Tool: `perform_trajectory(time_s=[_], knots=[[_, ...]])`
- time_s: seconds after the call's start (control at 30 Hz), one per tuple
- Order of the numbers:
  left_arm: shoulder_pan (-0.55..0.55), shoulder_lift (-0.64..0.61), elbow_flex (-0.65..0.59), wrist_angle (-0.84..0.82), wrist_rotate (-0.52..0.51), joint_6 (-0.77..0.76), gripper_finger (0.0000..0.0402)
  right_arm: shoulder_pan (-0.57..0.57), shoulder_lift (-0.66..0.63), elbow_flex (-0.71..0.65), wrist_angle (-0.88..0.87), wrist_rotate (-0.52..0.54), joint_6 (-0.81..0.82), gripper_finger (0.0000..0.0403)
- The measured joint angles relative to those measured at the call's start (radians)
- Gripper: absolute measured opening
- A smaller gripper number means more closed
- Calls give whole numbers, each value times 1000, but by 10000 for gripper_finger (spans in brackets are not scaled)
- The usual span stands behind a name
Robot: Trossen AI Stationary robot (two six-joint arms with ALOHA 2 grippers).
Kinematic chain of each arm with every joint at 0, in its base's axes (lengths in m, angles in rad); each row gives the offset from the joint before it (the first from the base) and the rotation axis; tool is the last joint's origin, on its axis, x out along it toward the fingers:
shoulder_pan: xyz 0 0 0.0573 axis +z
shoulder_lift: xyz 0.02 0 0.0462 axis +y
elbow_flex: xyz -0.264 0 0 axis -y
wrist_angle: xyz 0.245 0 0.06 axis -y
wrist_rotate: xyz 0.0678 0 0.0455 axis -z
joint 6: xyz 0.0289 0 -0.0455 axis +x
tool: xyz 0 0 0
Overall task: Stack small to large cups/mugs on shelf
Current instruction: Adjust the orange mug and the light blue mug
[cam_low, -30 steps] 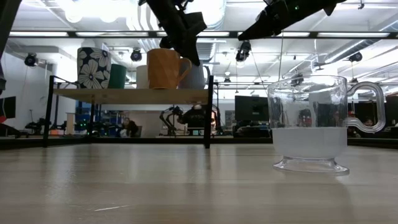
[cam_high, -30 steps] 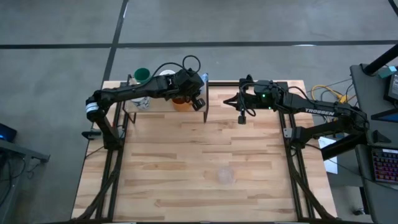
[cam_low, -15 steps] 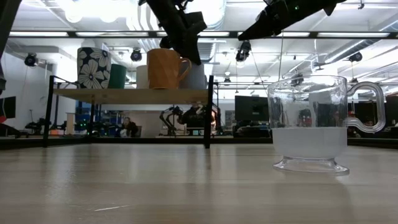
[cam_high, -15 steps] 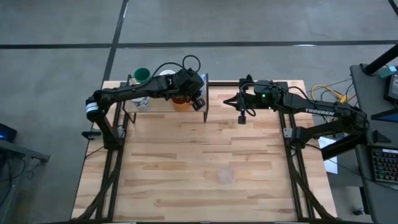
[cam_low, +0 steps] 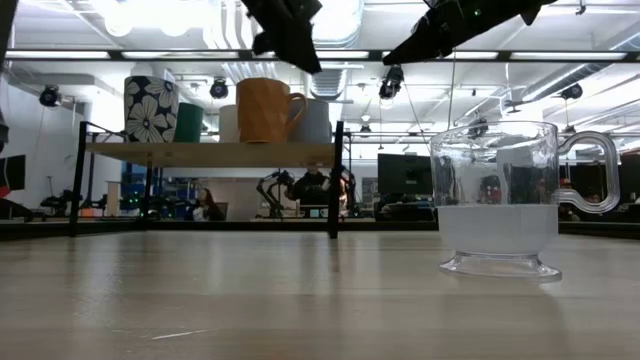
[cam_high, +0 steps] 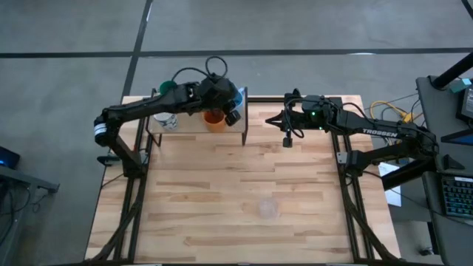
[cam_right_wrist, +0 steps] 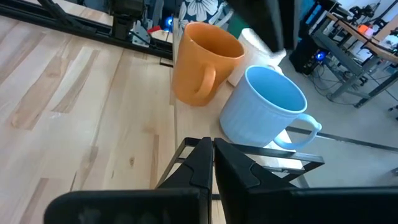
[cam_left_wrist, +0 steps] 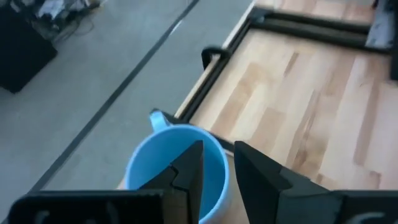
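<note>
Release step, by the look: left gripper [cam_left_wrist: 214,171] part-open w/ nothing held, above light blue cup [cam_right_wrist: 264,115] set beside orange cup [cam_right_wrist: 202,62] on shelf [cam_low: 210,153]; right gripper [cam_high: 287,140] shut, idle nearby; next probably clear cup [cam_low: 497,200] mid-table.

Grey concrete floor [cam_high: 295,26] surrounded large light-wood butcher-block tabletop [cam_high: 222,192], crossed by dark seam lines. Black-topped desk [cam_high: 443,148] stood beside table's right edge, bearing dark keyboard with coloured keys [cam_high: 458,196]; yellow and white cables [cam_high: 388,111] lay near it. In low view, open workshop room lay behind: white ceiling with bright strip lights [cam_low: 160,15], exposed pipes, dark benches and equipment [cam_low: 400,190] along far side. Seated person [cam_low: 208,205] showed faintly in distance.
</note>
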State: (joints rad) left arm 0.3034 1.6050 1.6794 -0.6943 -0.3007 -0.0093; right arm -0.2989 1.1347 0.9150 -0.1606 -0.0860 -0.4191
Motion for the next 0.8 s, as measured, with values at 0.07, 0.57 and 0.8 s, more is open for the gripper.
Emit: perform_trajectory(time_s=[0.07, 0.57, 0.8], knots=[[-8, -33, 6, -3, 18, 7, 76, 0, 0, 0, 0, 0, 0, 9], [-50, -154, -3, -391, 91, 17, 4, 0, 0, 0, 0, 0, 19, 9], [-41, -67, -3, -468, 62, 23, 0, 0, 0, 0, -2, 0, 27, 9]])
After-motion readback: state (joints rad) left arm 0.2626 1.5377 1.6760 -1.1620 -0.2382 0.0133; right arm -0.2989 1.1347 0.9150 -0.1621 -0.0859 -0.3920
